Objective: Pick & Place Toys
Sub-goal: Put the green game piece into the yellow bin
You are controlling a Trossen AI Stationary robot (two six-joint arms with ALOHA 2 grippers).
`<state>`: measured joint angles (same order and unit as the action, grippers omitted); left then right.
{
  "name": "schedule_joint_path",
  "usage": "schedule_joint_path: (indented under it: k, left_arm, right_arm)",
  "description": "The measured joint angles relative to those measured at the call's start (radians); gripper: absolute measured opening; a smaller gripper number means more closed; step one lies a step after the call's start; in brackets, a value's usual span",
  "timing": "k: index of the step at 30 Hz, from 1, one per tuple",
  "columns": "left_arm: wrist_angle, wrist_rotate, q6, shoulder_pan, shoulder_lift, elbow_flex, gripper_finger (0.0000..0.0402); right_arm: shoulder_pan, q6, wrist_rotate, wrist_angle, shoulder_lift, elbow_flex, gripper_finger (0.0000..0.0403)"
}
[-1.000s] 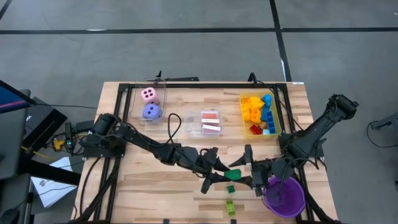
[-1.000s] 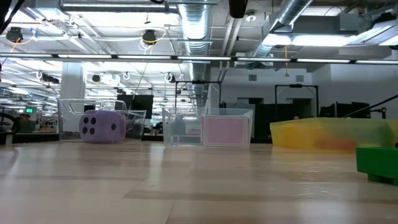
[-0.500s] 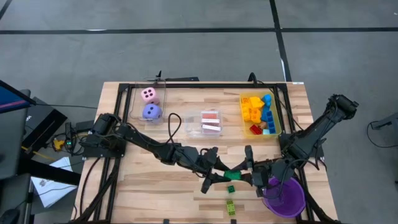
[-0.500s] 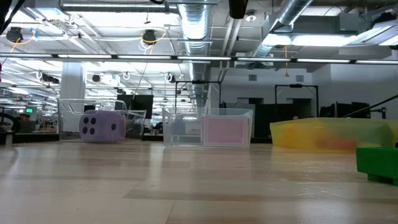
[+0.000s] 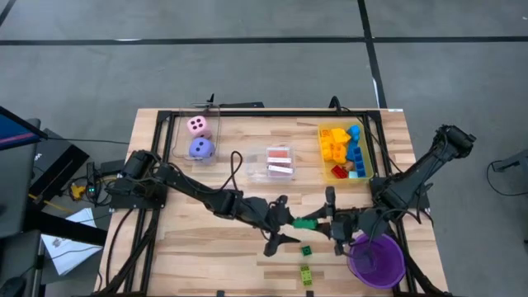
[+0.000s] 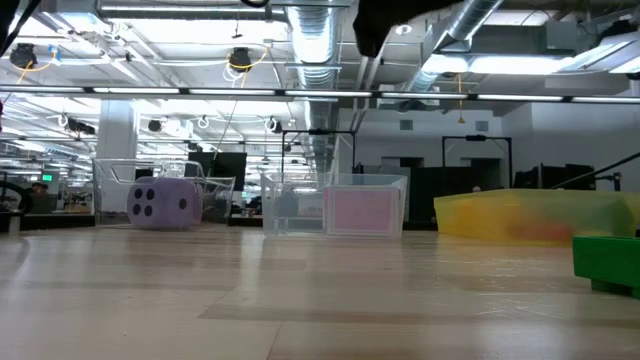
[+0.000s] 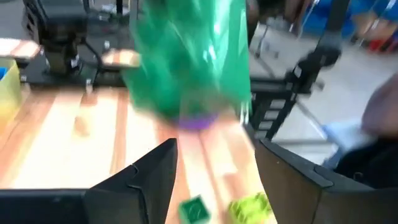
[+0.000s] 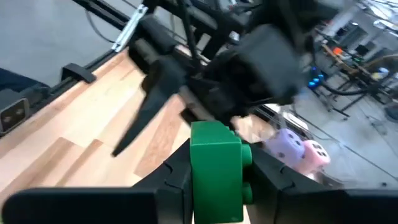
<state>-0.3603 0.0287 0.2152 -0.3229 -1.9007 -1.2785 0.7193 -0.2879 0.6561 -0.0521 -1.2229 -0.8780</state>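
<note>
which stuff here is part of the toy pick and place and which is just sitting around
Part of the job:
- green brick held in the right gripper
- small green brick and lime brick on the table
- bricks in the yellow bin
- pink die, purple die
- pink-backed cards

Just lying about:
- purple cup
- left gripper, open, holding nothing

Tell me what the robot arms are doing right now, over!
Right gripper shut on the green brick, mid-table. Left gripper open beside it, brick out of its fingers. Two small green bricks loose below. Nothing blocking.
</note>
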Motion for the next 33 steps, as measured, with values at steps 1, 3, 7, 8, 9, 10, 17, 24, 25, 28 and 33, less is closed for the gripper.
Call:
schedule_joint_path:
  k: [1, 3, 7, 8, 9, 10, 17, 24, 25, 28, 33]
  left_arm:
    - [0.024, 0.000, -0.015, 0.000, 0.000, 0.000, 0.0215]
    - [0.069, 0.000, -0.033, 0.000, 0.000, 0.000, 0.0217]
    - [0.157, 0.001, -0.035, 0.000, 0.000, 0.000, 0.0220]
    - [0.173, 0.001, -0.035, 0.000, 0.000, 0.000, 0.0220]
    - [0.187, 0.001, -0.035, 0.000, 0.000, 0.000, 0.0220]
    - [0.196, 0.001, -0.035, 0.000, 0.000, 0.000, 0.0219]
    - [0.205, 0.002, -0.035, -0.002, 0.000, 0.000, 0.0209]
    - [0.203, 0.006, -0.042, -0.002, 0.000, 0.000, 0.0202]
    - [0.206, 0.006, -0.055, -0.002, 0.003, 0.000, 0.0201]
    - [0.198, 0.006, -0.063, -0.004, 0.022, 0.000, 0.0197]
    - [0.222, 0.005, -0.057, -0.011, 0.093, 0.000, 0.0192]
  right_arm:
    - [0.000, 0.001, 0.015, -0.001, 0.003, 0.000, 0.0092]
    - [0.002, 0.019, 0.060, -0.001, 0.014, 0.000, 0.0094]
    - [0.001, 0.107, 0.164, -0.056, 0.052, 0.000, 0.0095]
    - [-0.002, 0.139, 0.184, -0.082, 0.066, 0.000, 0.0095]
    - [-0.007, 0.180, 0.208, -0.114, 0.082, 0.000, 0.0094]
    - [-0.014, 0.224, 0.237, -0.141, 0.097, 0.000, 0.0094]
    - [-0.103, 0.554, 0.320, -0.416, 0.182, 0.000, 0.0094]
    - [-0.238, 0.864, 0.318, -0.653, 0.196, 0.000, 0.0094]
    - [-0.256, 0.907, 0.317, -0.690, 0.196, 0.000, 0.0094]
    - [-0.313, 1.050, 0.313, -0.809, 0.189, 0.001, 0.0093]
    - [-0.409, 1.239, 0.262, -0.954, 0.188, 0.042, 0.0093]
